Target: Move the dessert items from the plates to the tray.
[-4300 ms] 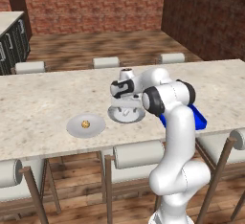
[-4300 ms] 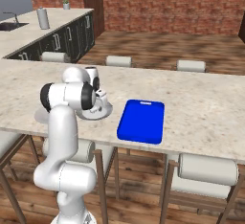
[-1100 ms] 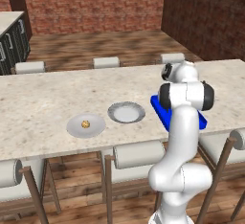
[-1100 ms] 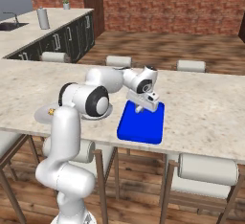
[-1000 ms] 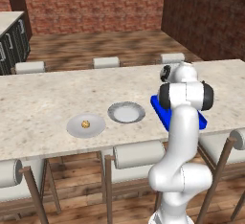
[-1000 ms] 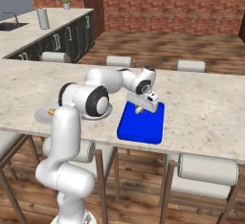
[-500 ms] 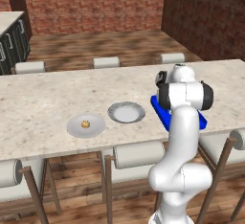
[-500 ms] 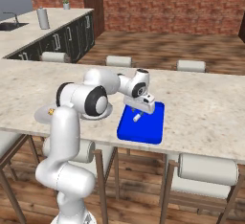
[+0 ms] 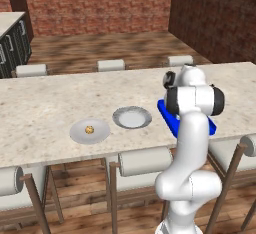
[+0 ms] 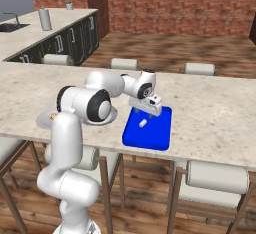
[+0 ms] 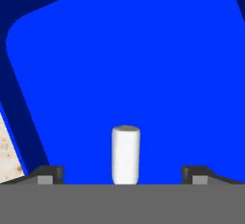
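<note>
White piece (image 11: 126,155) inside blue tray (image 11: 158,65)

White piece (image 11: 125,155) lies between spread fingertips (image 11: 48,173); blue tray (image 11: 143,65) around it bare

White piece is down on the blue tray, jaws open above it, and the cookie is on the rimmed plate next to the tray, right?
Not quite: the cookie sits on the plain plate, the farther one from the tray, as the left base view shows. The rimmed plate is bare. The white piece lies on the tray, jaws open.
</note>
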